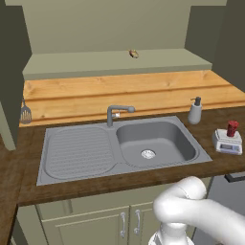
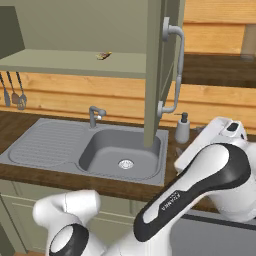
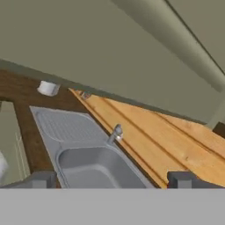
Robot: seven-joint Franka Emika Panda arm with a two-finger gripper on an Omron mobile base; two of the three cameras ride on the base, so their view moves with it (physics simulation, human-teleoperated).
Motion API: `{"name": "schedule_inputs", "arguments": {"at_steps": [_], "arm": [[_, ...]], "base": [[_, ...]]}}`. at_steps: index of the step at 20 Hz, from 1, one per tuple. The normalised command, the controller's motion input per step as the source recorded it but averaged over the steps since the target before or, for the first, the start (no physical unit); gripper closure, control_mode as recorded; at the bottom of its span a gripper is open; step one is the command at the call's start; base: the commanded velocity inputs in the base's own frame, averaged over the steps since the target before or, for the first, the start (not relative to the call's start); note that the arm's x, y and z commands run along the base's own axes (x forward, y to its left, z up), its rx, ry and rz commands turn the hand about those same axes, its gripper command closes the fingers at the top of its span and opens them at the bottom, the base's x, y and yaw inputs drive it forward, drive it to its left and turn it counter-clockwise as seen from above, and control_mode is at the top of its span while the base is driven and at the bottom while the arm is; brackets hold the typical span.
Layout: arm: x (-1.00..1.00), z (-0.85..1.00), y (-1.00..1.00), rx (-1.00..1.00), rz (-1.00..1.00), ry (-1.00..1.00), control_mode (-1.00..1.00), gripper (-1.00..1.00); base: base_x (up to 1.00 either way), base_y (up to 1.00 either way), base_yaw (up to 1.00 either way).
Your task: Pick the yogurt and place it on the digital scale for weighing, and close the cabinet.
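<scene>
The claw (image 3: 112,179), fingers spread apart and empty, hovers to the right of the steel sink (image 3: 88,169), beside the open cabinet door.

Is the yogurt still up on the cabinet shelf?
No, the yogurt stands on the scale at the counter's right end.

A dark wooden counter (image 1: 14,172) carries a grey steel sink (image 1: 76,153) with a drainboard on the left and a faucet (image 1: 117,113) behind. Pale wood planks (image 1: 119,93) line the wall. Utensils (image 2: 14,92) hang at the left.
</scene>
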Motion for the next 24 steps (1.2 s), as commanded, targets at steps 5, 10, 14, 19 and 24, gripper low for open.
{"name": "schedule_inputs", "arguments": {"at_steps": [5,10,14,19,24], "arm": [[0.23,0.43,0.23,0.00,-0.01,0.23,-1.00,-1.00],[0.00,0.18,0.94,0.01,-0.12,0.02,-1.00,-1.00],[0.00,0.14,1.00,0.02,-0.17,-0.06,-1.00,-1.00],[0.00,0.02,1.00,0.08,-0.20,-0.02,-1.00,-1.00],[0.07,0.00,1.00,0.22,-0.28,0.00,-1.00,-1.00]], "base": [[0.00,0.00,0.00],[0.00,0.00,0.00],[0.00,0.00,0.00],[0.00,0.00,0.00],[0.00,0.00,0.00]]}}
